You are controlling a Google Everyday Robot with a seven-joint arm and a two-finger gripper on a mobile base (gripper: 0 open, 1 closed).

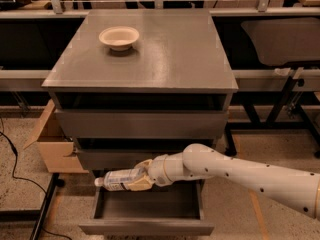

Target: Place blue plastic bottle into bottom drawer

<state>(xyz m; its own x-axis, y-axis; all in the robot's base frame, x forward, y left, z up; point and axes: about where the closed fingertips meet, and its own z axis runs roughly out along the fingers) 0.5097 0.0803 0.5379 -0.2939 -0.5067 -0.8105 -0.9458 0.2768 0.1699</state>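
Pinching the small clear blue-labelled plastic bottle [119, 179] sideways just above the open grey-brown bottom drawer [145, 227], the robot's two-finger gripper [140, 180] wants you to shift it inward, since the cap hangs near the side wall, then lower level before releasing.

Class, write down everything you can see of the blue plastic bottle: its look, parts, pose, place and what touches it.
The blue plastic bottle is small and clear, with a pale whitish-blue label and a white cap. It lies on its side, roughly level, cap pointing to the picture's left. The gripper clasps its base end, holding it in the air above the left part of the open bottom drawer. Nothing else appears to touch it.
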